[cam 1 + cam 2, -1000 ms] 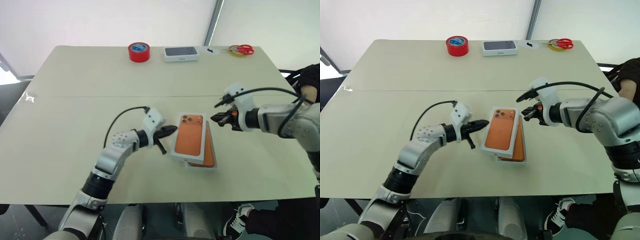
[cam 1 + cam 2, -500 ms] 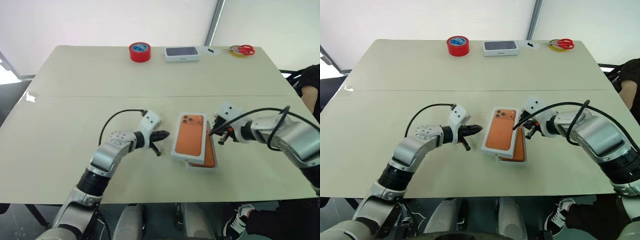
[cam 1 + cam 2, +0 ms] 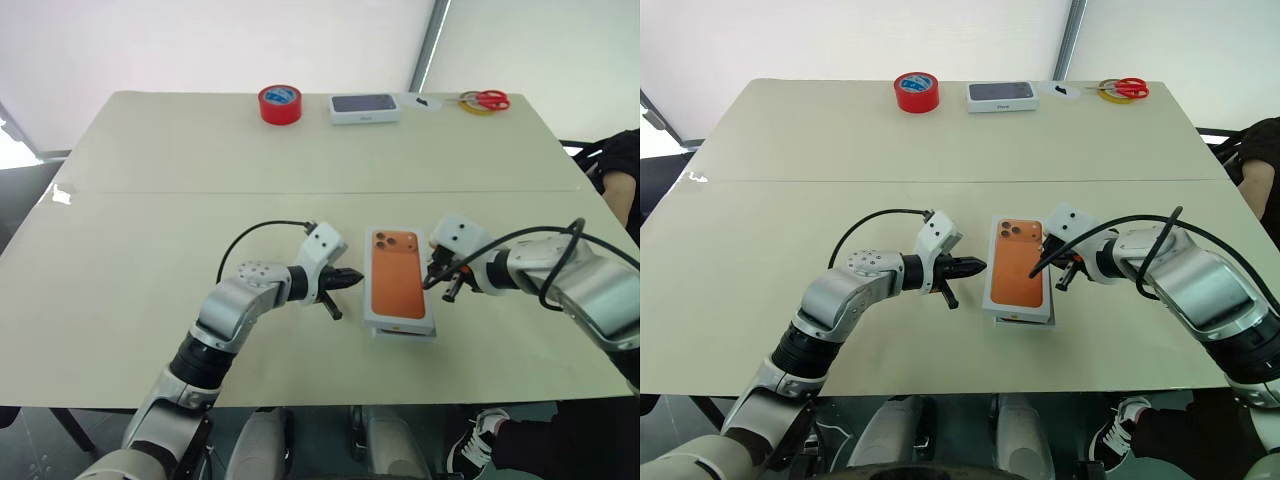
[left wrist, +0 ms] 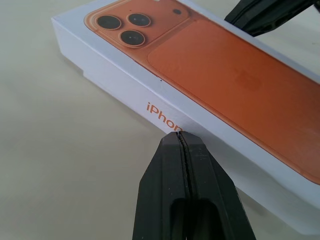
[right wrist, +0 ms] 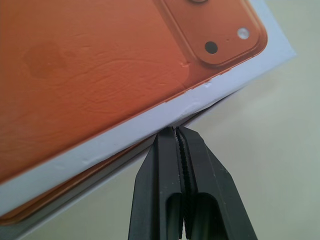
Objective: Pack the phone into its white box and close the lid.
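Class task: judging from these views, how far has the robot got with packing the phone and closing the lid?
Done: the lid lies over the white box, nearly square with it. An orange strip under the lid's edge in the right wrist view may be the phone.

In hand: the left gripper and right gripper, jaws shut, press the lid's opposite long sides.

Left: the lid is not fully seated; a gap shows along its edge.

A pale beige table (image 3: 150,200) stands before a bright white wall (image 3: 200,40), with a grey pole (image 3: 428,40) behind it
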Controlling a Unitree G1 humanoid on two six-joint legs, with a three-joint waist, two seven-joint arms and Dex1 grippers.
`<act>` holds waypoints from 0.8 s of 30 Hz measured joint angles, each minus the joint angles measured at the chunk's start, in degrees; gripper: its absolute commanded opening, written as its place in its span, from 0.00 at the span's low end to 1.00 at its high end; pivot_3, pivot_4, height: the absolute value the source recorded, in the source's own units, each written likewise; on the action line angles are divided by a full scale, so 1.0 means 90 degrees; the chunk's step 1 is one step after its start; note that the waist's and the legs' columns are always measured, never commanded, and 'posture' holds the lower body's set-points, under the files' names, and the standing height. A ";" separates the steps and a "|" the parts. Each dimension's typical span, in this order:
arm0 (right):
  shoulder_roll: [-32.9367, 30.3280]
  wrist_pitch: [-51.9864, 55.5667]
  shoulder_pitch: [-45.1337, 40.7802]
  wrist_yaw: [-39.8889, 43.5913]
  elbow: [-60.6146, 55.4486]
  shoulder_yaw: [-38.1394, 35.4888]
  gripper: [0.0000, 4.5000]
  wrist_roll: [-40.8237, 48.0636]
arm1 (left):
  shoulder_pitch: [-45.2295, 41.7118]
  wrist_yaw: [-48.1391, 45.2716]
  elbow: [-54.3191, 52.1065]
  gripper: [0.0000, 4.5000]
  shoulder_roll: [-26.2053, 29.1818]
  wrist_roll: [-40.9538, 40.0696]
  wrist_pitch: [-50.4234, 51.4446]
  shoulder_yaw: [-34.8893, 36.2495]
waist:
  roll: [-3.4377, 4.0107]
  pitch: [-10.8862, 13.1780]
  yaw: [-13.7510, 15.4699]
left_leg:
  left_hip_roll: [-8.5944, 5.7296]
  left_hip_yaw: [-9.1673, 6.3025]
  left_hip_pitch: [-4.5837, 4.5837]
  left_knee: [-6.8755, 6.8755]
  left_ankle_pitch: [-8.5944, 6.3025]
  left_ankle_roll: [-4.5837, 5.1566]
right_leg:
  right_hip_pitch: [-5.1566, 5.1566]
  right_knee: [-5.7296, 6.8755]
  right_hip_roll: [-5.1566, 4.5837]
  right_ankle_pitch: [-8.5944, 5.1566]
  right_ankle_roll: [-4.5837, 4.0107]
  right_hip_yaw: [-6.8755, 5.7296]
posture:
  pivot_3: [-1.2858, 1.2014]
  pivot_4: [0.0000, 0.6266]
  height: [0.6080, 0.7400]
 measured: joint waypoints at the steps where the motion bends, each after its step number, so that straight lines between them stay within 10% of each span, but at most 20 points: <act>1: -0.0011 0.0000 0.0036 0.0028 -0.0024 -0.0023 0.02 -0.0028 | 0.0000 -0.0019 -0.0028 0.00 0.0001 -0.0002 0.0011 -0.0004 | 0.0000 0.0000 0.0000 | 0.0000 0.0000 0.0000 0.0000 0.0000 0.0000 | 0.0000 0.0000 0.0000 0.0000 -0.0001 0.0000 | 0.52 0.24 0.94; 24: -0.0003 -0.0010 0.0479 0.0279 -0.0132 -0.0241 0.02 -0.0467 | 0.0000 -0.0081 -0.0071 0.00 -0.0048 -0.0055 0.0085 -0.0246 | 0.0000 0.0000 0.0001 | -0.0002 0.0000 0.0003 0.0001 0.0000 0.0000 | 0.0003 0.0003 0.0000 0.0000 0.0001 0.0001 | 0.52 0.24 0.94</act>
